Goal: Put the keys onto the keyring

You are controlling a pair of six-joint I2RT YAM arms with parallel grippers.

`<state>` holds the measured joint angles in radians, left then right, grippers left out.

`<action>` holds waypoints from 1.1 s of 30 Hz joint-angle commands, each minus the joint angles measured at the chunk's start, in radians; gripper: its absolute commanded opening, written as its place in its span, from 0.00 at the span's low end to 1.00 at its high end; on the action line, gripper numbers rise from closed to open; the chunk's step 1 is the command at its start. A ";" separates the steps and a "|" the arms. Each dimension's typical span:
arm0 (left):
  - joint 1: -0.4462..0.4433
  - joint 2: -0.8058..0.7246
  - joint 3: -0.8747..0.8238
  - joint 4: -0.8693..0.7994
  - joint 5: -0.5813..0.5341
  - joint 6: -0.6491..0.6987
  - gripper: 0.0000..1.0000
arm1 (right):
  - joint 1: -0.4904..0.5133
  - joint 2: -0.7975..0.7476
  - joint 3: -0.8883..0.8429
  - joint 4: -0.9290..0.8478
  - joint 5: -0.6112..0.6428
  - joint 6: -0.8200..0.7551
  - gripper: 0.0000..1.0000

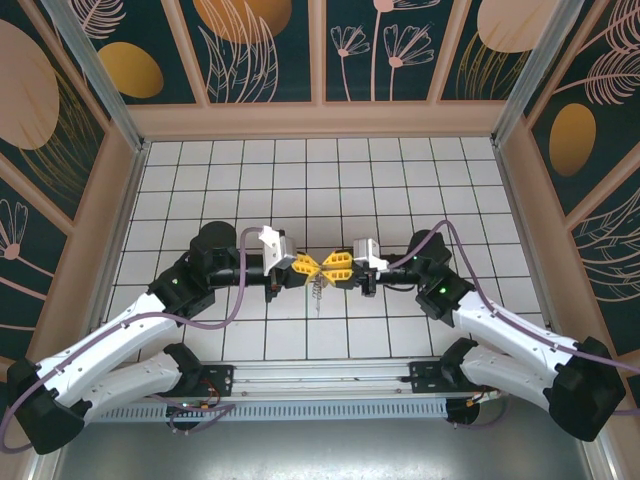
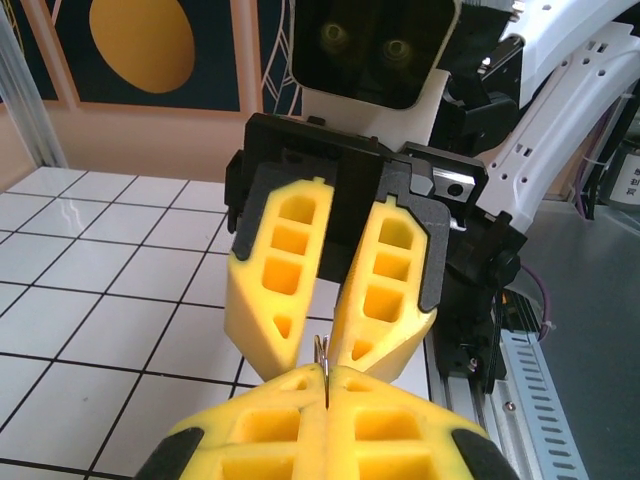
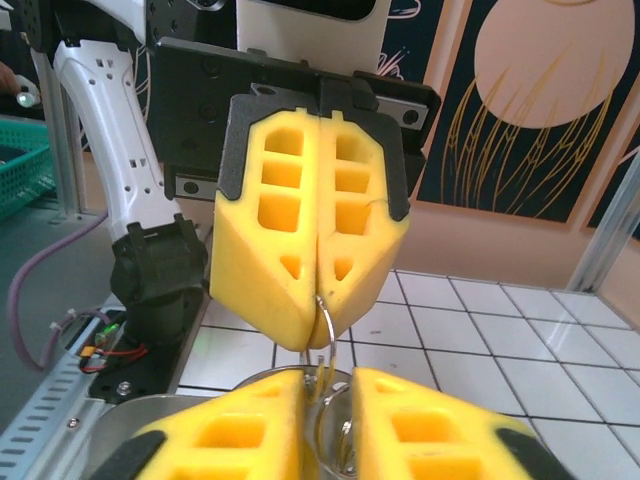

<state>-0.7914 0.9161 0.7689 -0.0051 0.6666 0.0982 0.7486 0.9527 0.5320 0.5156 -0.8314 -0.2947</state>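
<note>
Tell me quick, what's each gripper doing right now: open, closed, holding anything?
Left gripper: shut on the keyring, pinched at its fingertips.
Right gripper: open, fingers apart with the keyring between them.

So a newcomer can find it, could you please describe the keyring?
On the white tiled floor, go to the middle, where the left gripper and right gripper meet tip to tip. The keyring is the thin metal loop between them, pinched in the left gripper's shut jaws.
</note>
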 commanded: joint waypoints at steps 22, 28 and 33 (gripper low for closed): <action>0.000 0.050 0.180 -0.335 -0.234 0.145 0.34 | 0.037 0.020 0.245 -0.438 0.185 -0.181 0.00; 0.001 0.065 0.233 -0.382 -0.281 0.184 0.34 | 0.074 0.070 0.350 -0.630 0.260 -0.234 0.00; 0.000 0.073 0.255 -0.394 -0.280 0.204 0.29 | 0.083 0.091 0.395 -0.697 0.273 -0.239 0.00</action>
<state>-0.7914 0.9848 0.9871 -0.3717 0.4004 0.2699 0.8219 1.0424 0.8780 -0.1139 -0.5842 -0.5041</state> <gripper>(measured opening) 0.292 0.048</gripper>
